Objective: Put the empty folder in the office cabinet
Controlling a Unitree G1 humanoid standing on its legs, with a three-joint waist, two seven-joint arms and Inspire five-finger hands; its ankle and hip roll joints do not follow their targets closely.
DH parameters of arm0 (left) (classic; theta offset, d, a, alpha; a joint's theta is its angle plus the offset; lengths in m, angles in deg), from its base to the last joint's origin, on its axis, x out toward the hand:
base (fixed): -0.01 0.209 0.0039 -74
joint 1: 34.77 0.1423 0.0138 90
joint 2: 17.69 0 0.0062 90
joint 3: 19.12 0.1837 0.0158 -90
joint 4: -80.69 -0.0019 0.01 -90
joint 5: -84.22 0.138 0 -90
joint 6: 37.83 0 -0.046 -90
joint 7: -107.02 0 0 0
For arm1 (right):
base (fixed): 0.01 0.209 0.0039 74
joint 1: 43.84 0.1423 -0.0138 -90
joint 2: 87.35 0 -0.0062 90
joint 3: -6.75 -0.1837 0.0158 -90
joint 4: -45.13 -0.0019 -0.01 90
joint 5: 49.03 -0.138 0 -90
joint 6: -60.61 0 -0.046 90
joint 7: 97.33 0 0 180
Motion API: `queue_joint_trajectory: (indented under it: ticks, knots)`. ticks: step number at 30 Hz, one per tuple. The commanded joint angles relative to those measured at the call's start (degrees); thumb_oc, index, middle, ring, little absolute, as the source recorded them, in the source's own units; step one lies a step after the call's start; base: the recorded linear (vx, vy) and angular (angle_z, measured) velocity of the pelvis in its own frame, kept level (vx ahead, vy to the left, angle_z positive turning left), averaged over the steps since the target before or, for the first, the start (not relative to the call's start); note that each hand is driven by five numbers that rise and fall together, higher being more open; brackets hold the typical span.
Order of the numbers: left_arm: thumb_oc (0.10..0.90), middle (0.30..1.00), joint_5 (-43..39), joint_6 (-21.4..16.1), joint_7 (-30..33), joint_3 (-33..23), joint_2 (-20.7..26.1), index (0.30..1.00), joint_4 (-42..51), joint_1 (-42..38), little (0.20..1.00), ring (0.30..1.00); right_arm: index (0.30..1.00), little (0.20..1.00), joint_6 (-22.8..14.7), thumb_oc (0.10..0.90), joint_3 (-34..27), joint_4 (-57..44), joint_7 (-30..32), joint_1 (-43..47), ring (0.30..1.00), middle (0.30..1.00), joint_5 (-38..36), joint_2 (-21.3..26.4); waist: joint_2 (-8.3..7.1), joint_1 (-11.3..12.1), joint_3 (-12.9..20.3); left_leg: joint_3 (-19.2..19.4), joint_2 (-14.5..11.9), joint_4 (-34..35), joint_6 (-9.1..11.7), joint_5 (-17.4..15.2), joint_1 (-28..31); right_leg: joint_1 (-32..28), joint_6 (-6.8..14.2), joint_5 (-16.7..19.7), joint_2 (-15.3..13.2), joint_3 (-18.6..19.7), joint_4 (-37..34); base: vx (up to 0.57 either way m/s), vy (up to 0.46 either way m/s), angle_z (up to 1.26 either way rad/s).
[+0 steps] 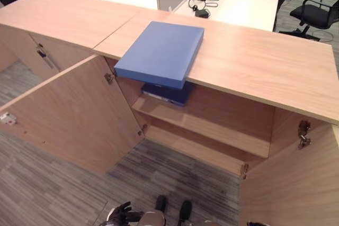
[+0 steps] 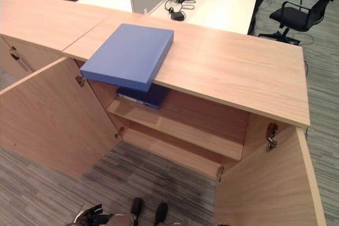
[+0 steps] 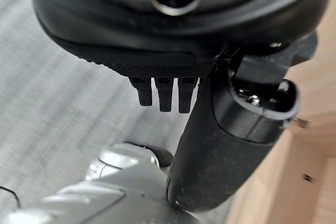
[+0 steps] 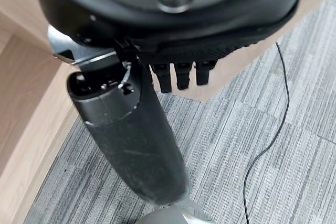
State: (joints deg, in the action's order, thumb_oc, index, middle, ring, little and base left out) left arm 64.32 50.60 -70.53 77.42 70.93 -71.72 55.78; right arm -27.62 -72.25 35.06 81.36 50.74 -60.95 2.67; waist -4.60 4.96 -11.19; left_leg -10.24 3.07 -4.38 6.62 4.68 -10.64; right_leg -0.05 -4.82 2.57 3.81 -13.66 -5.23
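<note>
The blue folder (image 1: 161,52) lies flat on the cabinet top (image 1: 254,62), its near edge overhanging the open compartment. A second dark-blue folder (image 1: 168,93) rests on the upper shelf (image 1: 212,128) directly beneath. Both doors stand open. The left hand (image 3: 173,93) and right hand (image 4: 178,74) hang low above the carpet, fingers straight and released, holding nothing. Risk: a one-sided grasp on the overhanging edge likely tips the folder off; the occupied shelf may obstruct insertion.

Blue folder (image 1: 161,52), flat on cabinet (image 1: 254,62) top.
Closed, lying askew, near corner overhanging the front edge above the open compartment; both cabinet doors open.
</note>
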Motion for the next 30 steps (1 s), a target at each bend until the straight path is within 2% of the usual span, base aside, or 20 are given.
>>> queue_joint_trajectory:
  ticks: [1, 7, 12, 15, 21, 24, 30]
  knots:
    - [0.8, 0.9, -3.06, -1.68, -1.44, -0.55, -0.65, 0.9, 7.81, 1.74, 0.9, 0.9, 0.9, 0.9, -0.09, 0.8, -0.69, 1.09, 0.2, -0.33, 0.9, 0.9, 0.11, 3.39, 2.02, 1.98, 1.25, -1.41, 0.94, -1.57, -4.81, -4.96, 2.45, -2.95, 7.51, -5.51, -3.53, 3.79, 6.89, 0.16, 0.187, -0.26]
    - [0.8, 0.9, -5.52, -1.68, -0.87, -1.54, 0.78, 0.9, 18.64, 4.22, 0.9, 0.9, 0.9, 0.9, 0.79, 0.8, -1.54, 0.67, 0.38, -1.29, 0.9, 0.9, 1.23, 2.92, 3.47, 1.31, 3.7, -2.31, 0.44, 8.52, -5.57, -1.83, 9.16, -4.33, 8.27, -5.09, -3.87, 3.91, 5.42, 0.1, 0.144, -0.16]
    - [0.8, 0.9, -8.45, -1.29, -0.33, -4.08, 2.79, 0.9, 27.2, 6.73, 0.9, 0.9, 0.9, 0.9, 1.54, 0.8, -2.71, -0.24, 0.2, -1.42, 0.9, 0.9, 1.41, 3.15, 3.77, 1.36, 4.96, -2.22, 1.01, 9.38, -6.19, -2.56, 10.97, -5.5, 9.13, -4.55, -4.52, 3.96, 3.8, 0.05, 0.109, 0.01]
    - [0.8, 0.9, -7.09, -1.7, 1.09, -6.92, 3.96, 0.9, 32.54, 8.38, 0.9, 0.9, 0.9, 0.9, 1.76, 0.8, -3.12, -0.47, 0.21, -1.21, 0.9, 0.9, 2.01, 3.13, 3.65, 1.96, 5.51, -2.33, 1.42, 9.38, -6.52, -3.15, 11.61, -6.18, 9.59, -4.36, -4.93, 3.97, 3.4, 0.05, 0.09, -0.03]
    - [0.8, 0.9, -0.41, -2.52, 4.2, -12.38, 6.77, 0.9, 43.09, 10.32, 0.9, 0.9, 0.9, 0.9, 1.75, 0.8, -4.19, -1.36, 0.8, -1.11, 0.9, 0.9, 2.11, 2.61, 2.83, 3.32, 5.88, -2.64, 1.84, 9.38, -6.87, -3.94, 12.47, -7.03, 10.02, -4.42, -5.43, 3.63, 3.16, 0.03, 0.033, 0.02]
    - [0.8, 0.9, 8.71, -3.85, 8.33, -16.64, 9.06, 0.9, 51.36, 11.51, 0.9, 0.9, 0.9, 0.9, 1.13, 0.8, -4.11, -2.87, 1.98, -1.68, 0.9, 0.9, 2.34, 1.29, 1.97, 4.19, 5.9, -3.16, 2.08, 9.38, -6.95, -4.45, 12.8, -7.34, 10.15, -4.33, -5.67, 3.28, 2.95, 0.02, 0.004, 0.04]
    - [0.8, 0.9, 15.44, -5.16, 15.68, -21.87, 8.41, 0.9, 59.63, 13.17, 0.9, 0.9, 0.9, 0.9, 0.1, 0.8, -3.07, -4.48, 3.61, -3.92, 0.9, 0.9, 2.15, -1.0, 0.92, 4.37, 6.01, -3.15, 2.18, 9.38, -7.05, -4.89, 13.08, -7.68, 10.2, -4.04, -5.75, 3.2, 2.2, 0.0, 0.0, 0.0]
